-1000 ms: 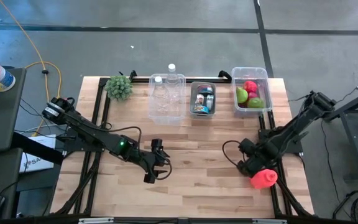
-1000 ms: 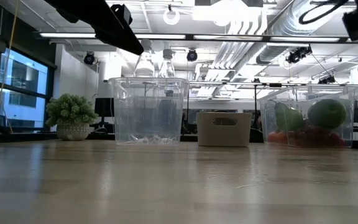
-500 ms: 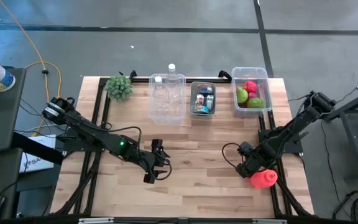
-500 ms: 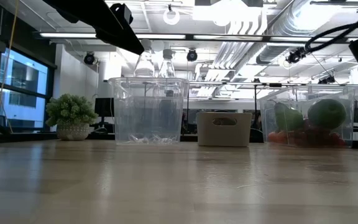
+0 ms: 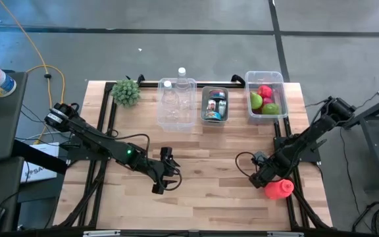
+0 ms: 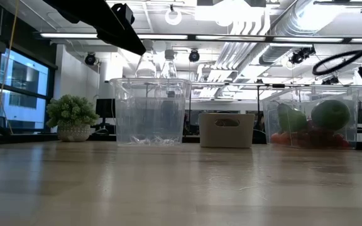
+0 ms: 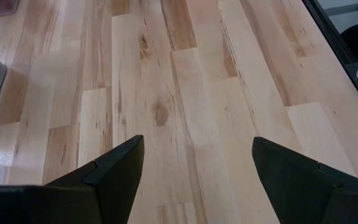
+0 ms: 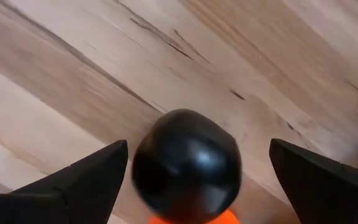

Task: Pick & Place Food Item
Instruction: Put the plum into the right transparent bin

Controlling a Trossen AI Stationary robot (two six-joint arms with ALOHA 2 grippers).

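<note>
Right gripper [image 5: 263, 179] lower right of frame, fingers spread around dark round item; left gripper [image 5: 161, 187] released, lower centre.

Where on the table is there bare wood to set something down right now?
Free: the middle strip between the left gripper and right gripper, in front of the clear bin and grey bin. Crowded: the back row with the plant and fruit bin, and the near right corner by the red item.
</note>
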